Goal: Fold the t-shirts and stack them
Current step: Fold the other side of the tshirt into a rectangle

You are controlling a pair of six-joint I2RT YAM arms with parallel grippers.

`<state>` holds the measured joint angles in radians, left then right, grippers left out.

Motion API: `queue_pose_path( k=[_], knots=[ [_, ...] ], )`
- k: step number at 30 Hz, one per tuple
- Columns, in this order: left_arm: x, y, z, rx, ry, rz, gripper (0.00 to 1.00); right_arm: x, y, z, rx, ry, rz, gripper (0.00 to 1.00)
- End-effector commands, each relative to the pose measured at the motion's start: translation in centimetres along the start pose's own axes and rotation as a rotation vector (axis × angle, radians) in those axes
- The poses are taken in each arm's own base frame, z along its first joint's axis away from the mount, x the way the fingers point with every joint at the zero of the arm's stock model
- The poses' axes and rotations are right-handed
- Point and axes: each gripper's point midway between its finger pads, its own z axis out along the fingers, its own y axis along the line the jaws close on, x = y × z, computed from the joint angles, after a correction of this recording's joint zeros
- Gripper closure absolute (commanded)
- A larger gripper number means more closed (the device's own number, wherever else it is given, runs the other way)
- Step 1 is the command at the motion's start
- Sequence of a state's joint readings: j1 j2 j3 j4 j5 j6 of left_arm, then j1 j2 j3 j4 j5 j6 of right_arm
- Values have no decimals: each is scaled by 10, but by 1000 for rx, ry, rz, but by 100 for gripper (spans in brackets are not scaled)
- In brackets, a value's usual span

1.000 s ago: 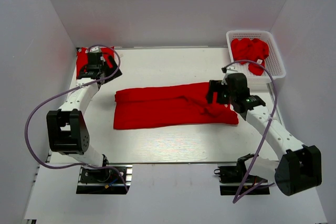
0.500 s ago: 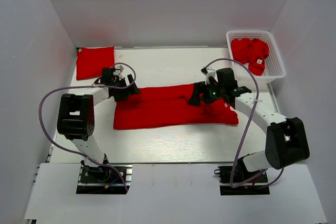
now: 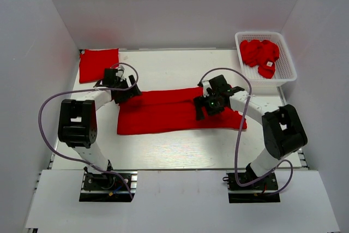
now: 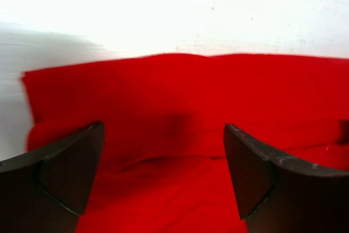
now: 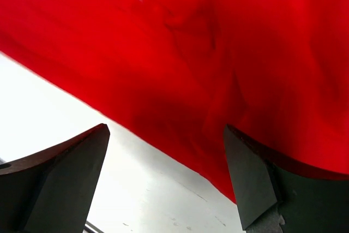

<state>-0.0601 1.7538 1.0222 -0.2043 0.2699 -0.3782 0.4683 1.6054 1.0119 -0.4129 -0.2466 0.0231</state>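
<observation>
The long t-shirt (image 3: 174, 114) lies across the middle of the bench (image 3: 180, 148), folded lengthwise into a band but not yet crosswise. One folded t-shirt (image 3: 98, 65) sits at the far left corner, and crumpled t-shirts (image 3: 259, 53) fill the basket (image 3: 272, 84) at the far right corner. Your left tool (image 4: 163, 129) hangs over the band's left end and your right tool (image 5: 166, 128) right of its middle. Both are spread wide and hold nothing. I'd judge you're early on.
</observation>
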Motion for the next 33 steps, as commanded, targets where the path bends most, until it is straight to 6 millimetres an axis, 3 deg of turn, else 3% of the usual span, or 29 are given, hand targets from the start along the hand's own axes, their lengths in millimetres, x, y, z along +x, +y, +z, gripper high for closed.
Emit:
queue_pose_path(
  k=[1, 5, 10, 13, 17, 18, 21, 33],
  knots=[
    [-50, -13, -40, -25, -166, 48, 0, -5, -13, -3, 105, 11, 7, 10],
    [-54, -12, -62, -59, -210, 50, 0, -1, -27, 1, 173, 34, 32, 10],
    [-61, -17, -85, -57, -281, 71, 0, -3, -29, 11, 173, 23, 62, 13],
    [-63, -18, -93, -60, -303, 73, 0, -4, -34, 14, 194, 24, 74, 22],
    [-60, -14, -91, -72, -299, 70, 0, -9, -32, 16, 189, -2, 97, 59],
    [-58, -14, -91, -75, -290, 69, 0, -10, -30, 15, 187, -7, 99, 79],
    [-58, -14, -91, -75, -290, 69, 0, -15, -28, 8, 186, -35, 106, 99],
    [-52, -14, -76, -48, -250, 68, 0, -26, 17, -15, -37, -74, 51, 100]
  ],
)
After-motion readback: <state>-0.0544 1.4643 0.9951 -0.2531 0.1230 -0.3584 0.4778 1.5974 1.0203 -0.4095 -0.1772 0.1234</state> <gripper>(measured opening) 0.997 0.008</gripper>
